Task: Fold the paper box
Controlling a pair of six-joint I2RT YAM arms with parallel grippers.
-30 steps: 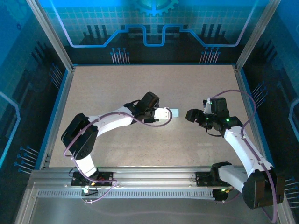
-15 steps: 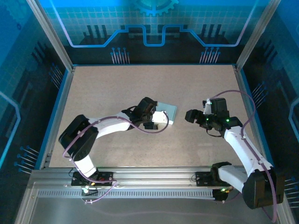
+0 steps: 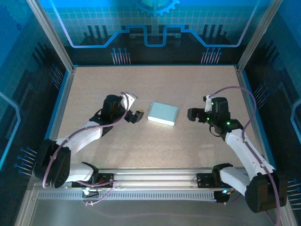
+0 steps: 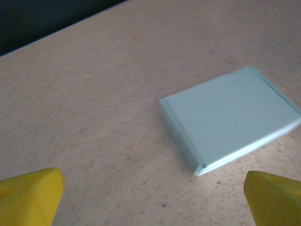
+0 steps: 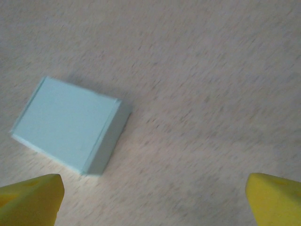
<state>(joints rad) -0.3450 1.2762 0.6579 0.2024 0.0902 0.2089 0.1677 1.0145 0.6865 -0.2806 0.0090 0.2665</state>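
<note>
Shows the pale light-blue, closed card paper box (image 3: 163,114) flat at the middle of the speckled tan table (image 3: 141,84), with bare board off every edge. Flanks it with left gripper (image 3: 138,117) and right gripper (image 3: 190,114), both apart from it, jaws spread wide, holding nothing. Crops yellow fingertips (image 4: 28,195) at wrist-view corners.

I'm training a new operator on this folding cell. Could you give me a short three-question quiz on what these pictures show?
1. True or false: the left fingers are clamped on the paper box.
2. Where is the paper box? A) lying on the table between the two arms; B) on top of an arm's base; C) leaning against the back wall.
3. Fill in: the left fingers and the right fingers both stand ___, apart from the box.
Key: 1 false; 2 A; 3 open.
</note>
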